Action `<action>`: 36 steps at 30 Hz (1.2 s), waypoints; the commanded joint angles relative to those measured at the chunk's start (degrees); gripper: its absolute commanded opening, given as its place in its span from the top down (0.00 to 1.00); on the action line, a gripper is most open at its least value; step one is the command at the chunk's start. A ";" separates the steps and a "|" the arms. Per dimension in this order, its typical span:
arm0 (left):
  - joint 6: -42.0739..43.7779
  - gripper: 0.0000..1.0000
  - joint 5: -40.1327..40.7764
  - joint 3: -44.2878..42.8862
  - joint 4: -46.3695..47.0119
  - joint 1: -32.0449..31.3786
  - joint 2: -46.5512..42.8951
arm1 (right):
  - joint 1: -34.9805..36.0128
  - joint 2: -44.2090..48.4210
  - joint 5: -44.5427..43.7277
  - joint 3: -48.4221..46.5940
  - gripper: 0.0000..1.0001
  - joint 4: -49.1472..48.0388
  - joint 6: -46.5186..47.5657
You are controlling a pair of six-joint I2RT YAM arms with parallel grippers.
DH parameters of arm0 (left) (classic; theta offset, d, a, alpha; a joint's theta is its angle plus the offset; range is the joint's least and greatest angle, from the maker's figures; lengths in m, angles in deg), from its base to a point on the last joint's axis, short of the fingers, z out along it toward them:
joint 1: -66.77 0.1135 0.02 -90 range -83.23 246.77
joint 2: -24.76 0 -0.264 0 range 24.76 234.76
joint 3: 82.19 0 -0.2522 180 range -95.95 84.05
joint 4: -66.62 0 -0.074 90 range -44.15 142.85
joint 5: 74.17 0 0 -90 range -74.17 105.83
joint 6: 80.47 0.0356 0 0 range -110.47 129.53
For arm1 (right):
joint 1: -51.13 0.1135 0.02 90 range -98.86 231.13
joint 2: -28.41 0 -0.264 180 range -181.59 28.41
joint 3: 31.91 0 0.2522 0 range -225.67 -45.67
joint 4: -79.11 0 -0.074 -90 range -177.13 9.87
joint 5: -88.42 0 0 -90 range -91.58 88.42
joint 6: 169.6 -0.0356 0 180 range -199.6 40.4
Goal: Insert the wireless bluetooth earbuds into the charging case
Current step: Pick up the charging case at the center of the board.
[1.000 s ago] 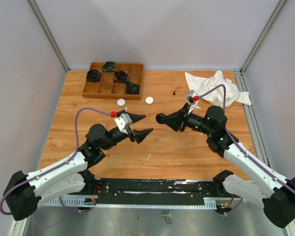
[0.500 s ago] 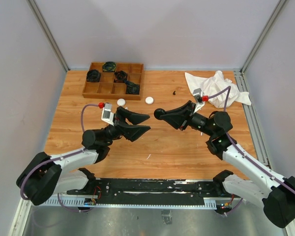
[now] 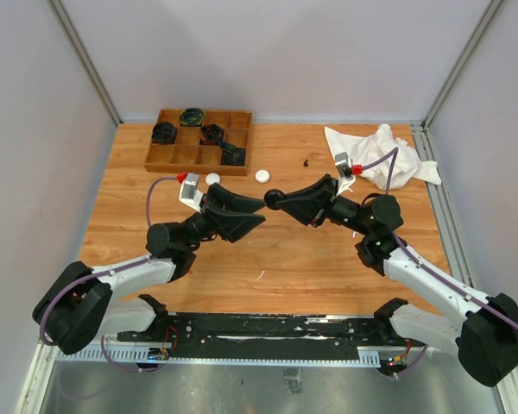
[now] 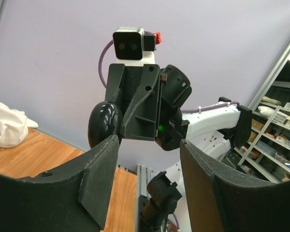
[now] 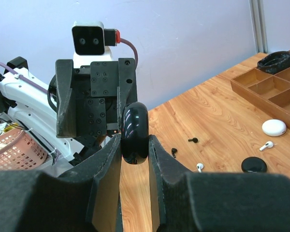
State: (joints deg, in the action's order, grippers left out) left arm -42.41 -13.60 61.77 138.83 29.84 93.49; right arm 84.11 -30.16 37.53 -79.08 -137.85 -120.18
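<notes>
The glossy black puck-shaped charging case [image 5: 135, 133], probably light, rigid and slippery, was clamped across its flat faces by the right fingers [image 5: 106, 169] above the wooden tabletop [image 5: 222, 116], where tiny stemmed earbuds [image 5: 267, 145] lay loose, while the left fingers [image 4: 99, 179] stood apart facing its free rim.

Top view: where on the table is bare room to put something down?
Barest: the wooden table between the brown compartment tray and the left arm. Near middle holds one white speck. Crowded: centre, and by the white crumpled cloth.

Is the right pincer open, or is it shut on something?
Shut: in its wrist view the right pincer clamps a black round case between its fingers.
</notes>
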 commanded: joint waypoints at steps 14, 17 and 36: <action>4.60 0.41 8.54 -0.05 -13.40 0.36 -7.71 | 2.88 2.23 -2.67 0.73 0.82 -0.96 2.70; 5.59 0.39 9.70 0.10 -16.00 0.36 -9.11 | 2.82 1.90 -1.52 0.28 0.82 -0.98 2.43; 3.23 0.72 0.61 -4.36 -9.86 -0.69 -2.36 | 4.25 -1.43 3.21 -1.36 0.77 -4.10 1.13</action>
State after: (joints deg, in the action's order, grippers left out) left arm -39.44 -11.00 58.92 125.87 29.42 91.17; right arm 87.43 -31.34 38.47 -78.62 -138.79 -119.08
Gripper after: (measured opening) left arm 0.341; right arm 0.259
